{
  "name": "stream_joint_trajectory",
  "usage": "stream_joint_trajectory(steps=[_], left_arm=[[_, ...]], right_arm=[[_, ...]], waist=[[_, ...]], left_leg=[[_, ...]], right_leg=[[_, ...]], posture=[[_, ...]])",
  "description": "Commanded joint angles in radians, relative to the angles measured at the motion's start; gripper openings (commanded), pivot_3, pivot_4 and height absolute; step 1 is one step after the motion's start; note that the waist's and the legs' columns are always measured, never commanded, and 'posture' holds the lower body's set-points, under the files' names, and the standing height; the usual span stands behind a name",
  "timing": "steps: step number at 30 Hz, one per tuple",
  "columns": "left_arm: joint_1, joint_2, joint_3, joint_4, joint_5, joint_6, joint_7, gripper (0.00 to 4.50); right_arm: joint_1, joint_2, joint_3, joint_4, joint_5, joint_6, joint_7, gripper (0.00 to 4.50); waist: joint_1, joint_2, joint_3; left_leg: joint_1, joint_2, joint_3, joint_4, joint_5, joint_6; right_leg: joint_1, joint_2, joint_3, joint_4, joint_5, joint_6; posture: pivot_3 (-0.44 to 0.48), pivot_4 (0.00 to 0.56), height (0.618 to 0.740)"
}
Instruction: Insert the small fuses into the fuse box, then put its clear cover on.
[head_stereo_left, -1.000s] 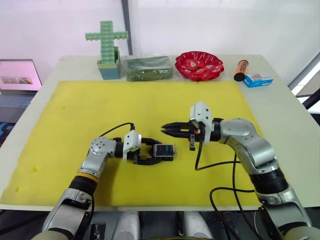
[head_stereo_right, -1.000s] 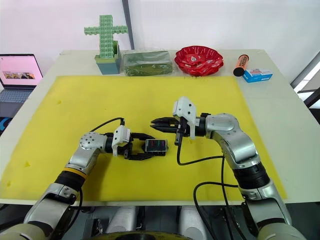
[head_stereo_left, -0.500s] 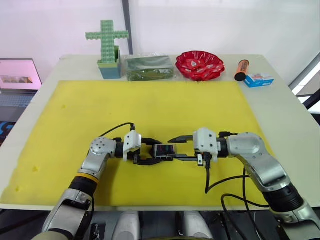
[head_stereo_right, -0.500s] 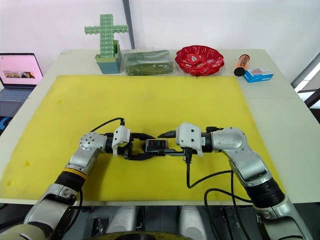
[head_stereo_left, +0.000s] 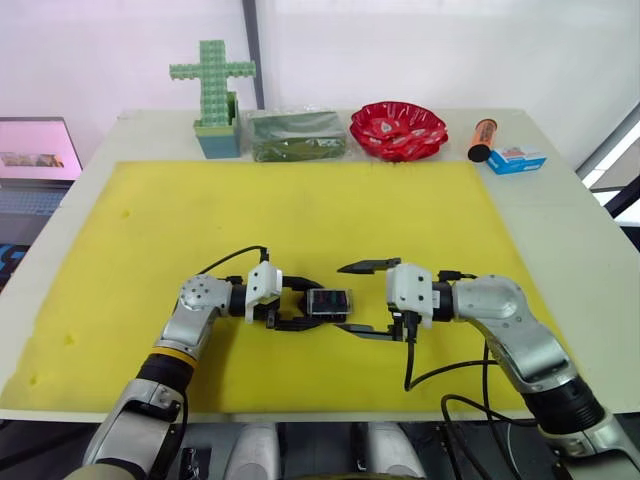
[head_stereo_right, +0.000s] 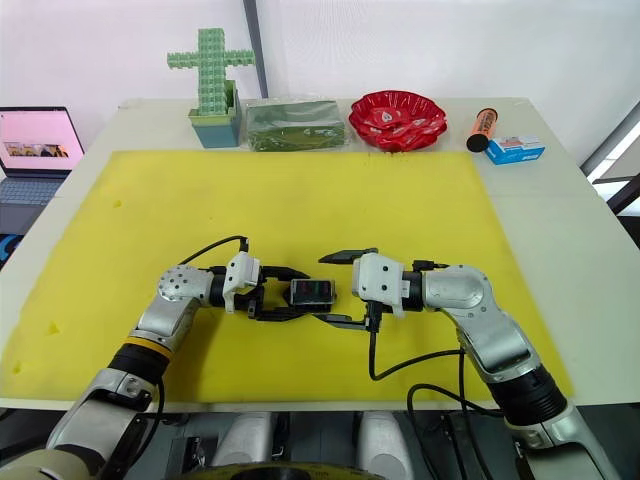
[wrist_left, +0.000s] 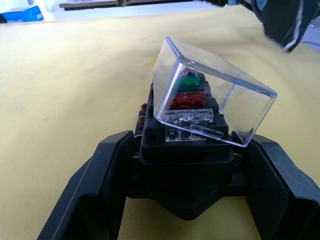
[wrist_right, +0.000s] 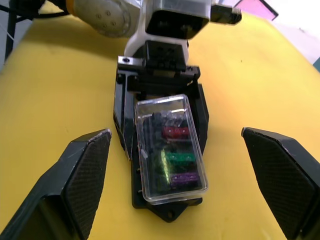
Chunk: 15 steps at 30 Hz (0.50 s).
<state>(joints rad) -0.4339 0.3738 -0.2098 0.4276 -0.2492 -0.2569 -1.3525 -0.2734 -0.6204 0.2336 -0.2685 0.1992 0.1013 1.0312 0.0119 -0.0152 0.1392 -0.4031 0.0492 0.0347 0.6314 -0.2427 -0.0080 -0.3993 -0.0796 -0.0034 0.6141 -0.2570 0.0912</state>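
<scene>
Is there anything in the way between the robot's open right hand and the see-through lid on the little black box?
Nothing visible stands between them. The right end effector is open, facing the clear cover, with only bare yellow mat in the gap. The cover sits tilted on the fuse box, which the left end effector grips.

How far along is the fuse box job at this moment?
Fuses already sit in the fuse box, which the left gripper clamps. The clear cover rests on top, tilted and not seated. The right gripper is open beside it. Left: pressing the cover flat.
</scene>
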Motion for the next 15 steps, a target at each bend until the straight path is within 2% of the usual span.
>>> stream_joint_trajectory(steps=[1,11,14,15], left_arm=[[0.013,-0.003,-0.01,0.0,0.005,-0.013,-0.012,2.81],[0.01,-0.003,-0.012,0.0,0.008,-0.007,-0.011,2.81],[0.011,-0.003,-0.013,-0.005,0.008,-0.003,-0.01,2.81],[0.012,-0.003,-0.013,-0.006,0.008,-0.002,-0.009,2.81]], right_arm=[[-0.016,0.025,0.015,0.018,-0.018,-0.033,-0.01,4.48],[-0.062,0.066,0.05,0.14,-0.089,-0.164,-0.016,4.48],[-0.067,0.068,0.051,0.162,-0.093,-0.204,-0.011,3.97],[-0.068,0.071,0.05,0.166,-0.09,-0.211,-0.01,3.65]], waist=[[0.0,0.0,0.0],[0.0,0.0,0.0],[0.0,0.0,0.0],[0.0,0.0,0.0]], left_leg=[[0.0,0.0,0.0,0.0,0.0,0.0],[0.0,0.0,0.0,0.0,0.0,0.0],[0.0,0.0,0.0,0.0,0.0,0.0],[0.0,0.0,0.0,0.0,0.0,0.0]], right_leg=[[0.0,0.0,0.0,0.0,0.0,0.0],[0.0,0.0,0.0,0.0,0.0,0.0],[0.0,0.0,0.0,0.0,0.0,0.0],[0.0,0.0,0.0,0.0,0.0,0.0]], posture=[[0.0,0.15,0.74],[0.0,0.15,0.74],[0.0,0.15,0.74],[0.0,0.15,0.74]])
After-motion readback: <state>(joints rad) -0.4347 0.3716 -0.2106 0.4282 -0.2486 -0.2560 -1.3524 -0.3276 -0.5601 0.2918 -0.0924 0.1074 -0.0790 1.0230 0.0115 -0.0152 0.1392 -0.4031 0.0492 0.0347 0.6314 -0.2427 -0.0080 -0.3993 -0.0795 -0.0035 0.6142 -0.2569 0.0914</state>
